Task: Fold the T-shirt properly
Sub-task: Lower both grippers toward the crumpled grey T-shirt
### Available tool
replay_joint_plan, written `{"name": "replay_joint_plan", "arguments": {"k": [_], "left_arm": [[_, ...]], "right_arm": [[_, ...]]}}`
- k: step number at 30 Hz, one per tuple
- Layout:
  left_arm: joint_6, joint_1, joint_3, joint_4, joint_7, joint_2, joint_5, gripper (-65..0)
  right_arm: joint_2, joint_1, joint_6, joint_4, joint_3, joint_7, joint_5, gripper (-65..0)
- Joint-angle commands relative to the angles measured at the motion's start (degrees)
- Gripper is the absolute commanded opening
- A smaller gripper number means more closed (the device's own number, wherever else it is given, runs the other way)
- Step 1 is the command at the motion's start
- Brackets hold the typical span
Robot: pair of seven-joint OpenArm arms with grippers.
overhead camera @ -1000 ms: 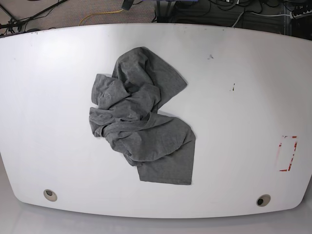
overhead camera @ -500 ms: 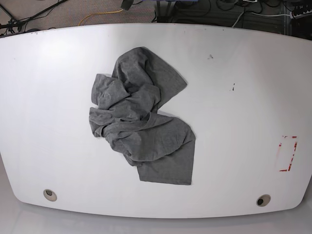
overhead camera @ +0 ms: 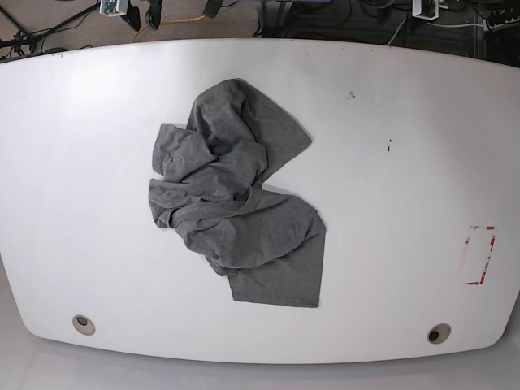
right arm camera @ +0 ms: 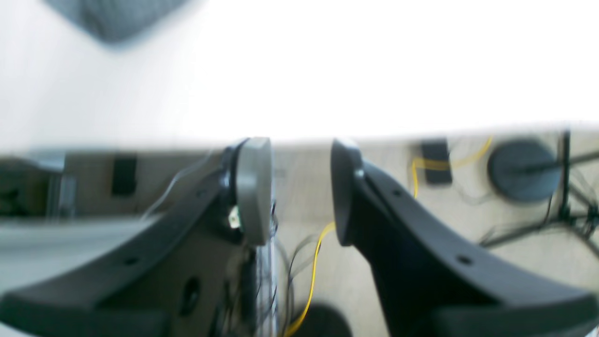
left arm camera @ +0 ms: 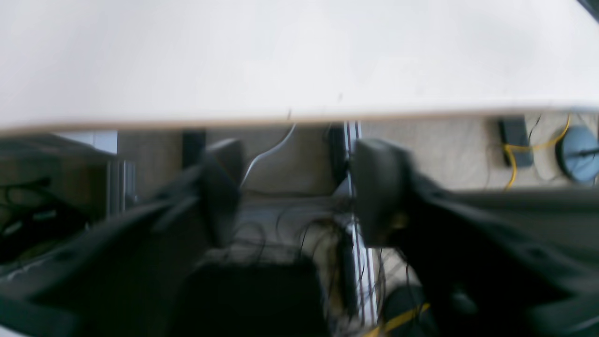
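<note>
Both grippers sit back beyond the far edge of the tabletop (overhead camera: pixel 406 146), each with jaws parted and nothing between them: the left gripper (left arm camera: pixel 292 192) gaping wide, the right gripper (right arm camera: pixel 299 185) with a narrower gap. Only their tips peek into the base view at the top edge.

Crumpled in a heap, the T-shirt (overhead camera: pixel 236 203) lies left of centre on the tabletop, apart from both grippers, with one flatter corner toward the near edge. The likely trouble is pinching several bunched layers at once, since sleeves and hem are buried in wrinkles; that would drag the whole heap instead of spreading it.
</note>
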Motion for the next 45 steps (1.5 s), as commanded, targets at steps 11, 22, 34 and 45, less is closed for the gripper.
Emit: {"name": "replay_joint_plan", "arguments": {"k": [11, 22, 34, 45], "left_arm": [[-0.3, -6.6, 4.8, 1.6, -1.5, -0.2, -0.2, -23.1], [-0.3, -18.8, 9.9, 1.5, 7.9, -0.2, -0.2, -22.8], [-0.3, -37.3, 13.1, 0.0, 26.6, 0.0, -0.2, -22.8], [-6.6, -47.6, 16.8, -9.4, 30.8, 1.1, -0.2, -22.8]], "right_arm": [[0.4, 12.6, 1.4, 1.1, 0.1, -5.5, -0.2, -38.7], [1.5, 23.7, 6.0, 1.1, 0.2, -17.2, -0.3, -33.0], [3.4, 29.0, 5.9, 1.8, 0.0, -20.6, -0.2, -32.7], [4.3, 30.9, 5.6, 1.6, -0.1, -20.6, -0.2, -32.5]]}}
